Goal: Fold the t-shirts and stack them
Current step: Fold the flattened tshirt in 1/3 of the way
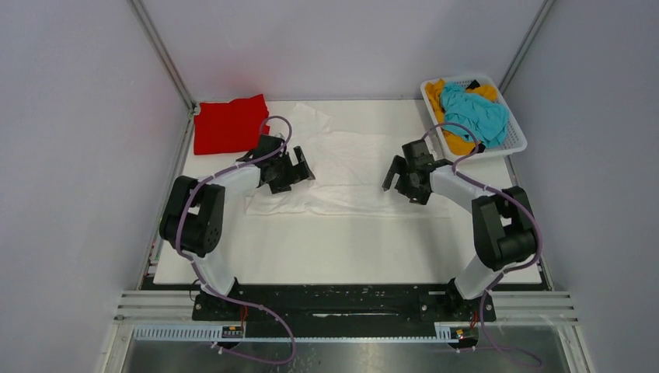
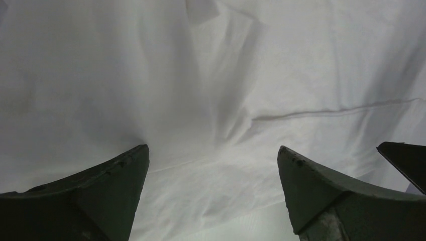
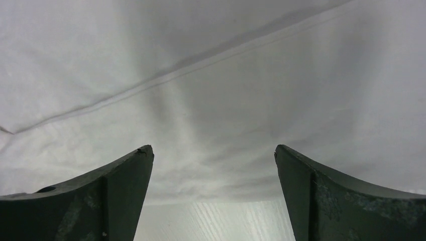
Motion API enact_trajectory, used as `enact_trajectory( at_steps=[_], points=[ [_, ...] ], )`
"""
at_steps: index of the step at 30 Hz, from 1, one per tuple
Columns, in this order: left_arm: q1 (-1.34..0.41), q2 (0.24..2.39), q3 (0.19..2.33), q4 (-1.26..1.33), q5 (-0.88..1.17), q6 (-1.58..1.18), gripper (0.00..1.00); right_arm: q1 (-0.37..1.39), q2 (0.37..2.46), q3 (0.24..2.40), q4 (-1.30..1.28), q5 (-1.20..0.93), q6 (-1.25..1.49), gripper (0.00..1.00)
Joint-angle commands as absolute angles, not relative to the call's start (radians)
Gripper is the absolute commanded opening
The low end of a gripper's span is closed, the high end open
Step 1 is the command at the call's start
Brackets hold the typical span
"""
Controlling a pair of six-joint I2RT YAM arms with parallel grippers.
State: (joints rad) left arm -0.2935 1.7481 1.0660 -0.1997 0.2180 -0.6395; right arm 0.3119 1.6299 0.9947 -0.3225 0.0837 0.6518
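Top view: white shirt (image 1: 342, 167) is spread flat mid-table, toward the far edge, thin, soft and creased. Red shirt (image 1: 229, 123) lies folded into a square at the far left corner. Teal shirt (image 1: 474, 113) and orange shirt (image 1: 455, 141) are bunched in a slotted plastic basket (image 1: 519, 140) at the far right corner. Left gripper (image 1: 299, 171) and right gripper (image 1: 396, 179) sit over the white shirt's near hem, jaws apart, holding nothing.

Risk: white cloth on a white table (image 1: 350, 249) makes the hem hard to find. Uneven pinches would skew the fold. The left arm is close to the red shirt and could drag it.

Left wrist: left gripper (image 2: 212, 150) is wide open over wrinkled cloth (image 2: 201, 75), with a seam line to the right. Risk: it grabs a single layer or a wrinkle.

Right wrist: right gripper (image 3: 213, 148) is open, with a hem ridge running diagonally across the shirt (image 3: 201, 75). The cloth edge lies just at the tips, so a grab could miss.
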Motion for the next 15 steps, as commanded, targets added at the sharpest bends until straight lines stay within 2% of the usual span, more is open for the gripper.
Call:
enact_trajectory(
  at_steps=[1,8,15],
  points=[
    [-0.29,1.747,1.005,-0.134,0.267,-0.683,0.99,0.325,1.646,0.975,-0.276,0.012,0.646,1.0],
    [-0.294,1.661,0.804,-0.14,0.27,-0.73,0.99,0.336,1.568,0.829,-0.298,-0.018,0.661,0.99],
    [-0.337,1.398,0.558,-0.222,0.209,-0.788,0.99,0.375,1.373,0.601,-0.363,-0.083,0.696,0.99]
  ],
)
